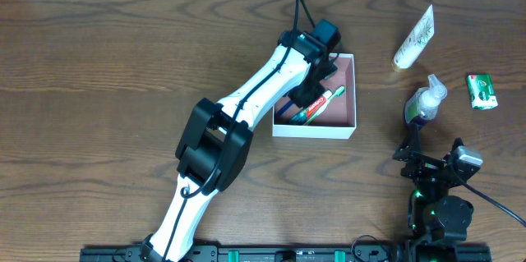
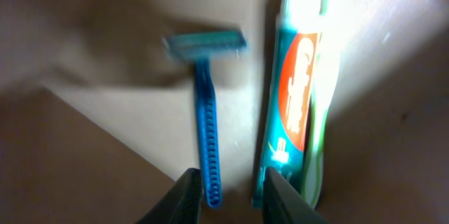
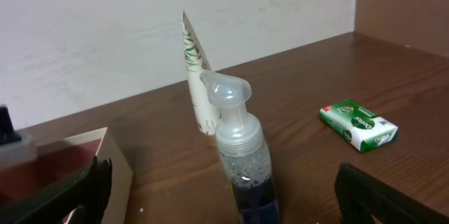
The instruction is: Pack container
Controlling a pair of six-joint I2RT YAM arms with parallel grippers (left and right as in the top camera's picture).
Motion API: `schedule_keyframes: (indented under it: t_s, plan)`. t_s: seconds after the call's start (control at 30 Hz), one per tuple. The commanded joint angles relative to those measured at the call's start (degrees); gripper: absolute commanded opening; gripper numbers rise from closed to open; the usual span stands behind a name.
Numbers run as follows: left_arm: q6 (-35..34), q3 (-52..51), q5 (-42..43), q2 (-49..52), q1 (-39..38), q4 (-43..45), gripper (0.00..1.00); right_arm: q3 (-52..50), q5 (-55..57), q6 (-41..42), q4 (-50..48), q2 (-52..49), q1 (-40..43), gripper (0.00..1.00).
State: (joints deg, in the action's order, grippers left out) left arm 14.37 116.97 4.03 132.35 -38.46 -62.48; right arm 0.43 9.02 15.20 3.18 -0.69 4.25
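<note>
The container (image 1: 314,131) is a square white box with a pink inside, at the table's middle. My left gripper (image 1: 310,91) reaches down into it. In the left wrist view my left gripper (image 2: 231,194) is open just above the box floor (image 2: 105,147). A blue razor (image 2: 208,126) lies there with its handle end between the fingers, beside a teal and red toothpaste box (image 2: 293,104). My right gripper (image 1: 427,163) is open and empty. In the right wrist view its fingers (image 3: 235,203) stand wide either side of a clear pump bottle (image 3: 242,161) with dark liquid.
A white tube (image 1: 415,39) stands at the back right, and a green soap box (image 1: 482,91) lies at the far right. The pump bottle (image 1: 425,102) stands right of the container. The right wrist view shows the tube (image 3: 196,83), the soap (image 3: 359,124) and a container corner (image 3: 116,175).
</note>
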Motion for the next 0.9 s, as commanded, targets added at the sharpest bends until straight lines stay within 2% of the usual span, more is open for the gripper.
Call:
schedule_keyframes:
  t_s: [0.0, 0.37, 0.87]
  plan:
    - [-1.6, 4.7, -0.7, -0.7, 0.0, 0.1, 0.28, -0.1, 0.4, -0.9, 0.2, 0.3, -0.9, 0.99]
    - [-1.6, 5.3, -2.9, 0.2, 2.3, 1.0, 0.22, -0.1, 0.4, -0.9, 0.2, 0.3, -0.9, 0.99]
    - [-2.7, 0.0, -3.6, 0.4, 4.3, 8.9, 0.19, -0.1, 0.4, -0.9, 0.2, 0.3, -0.9, 0.99]
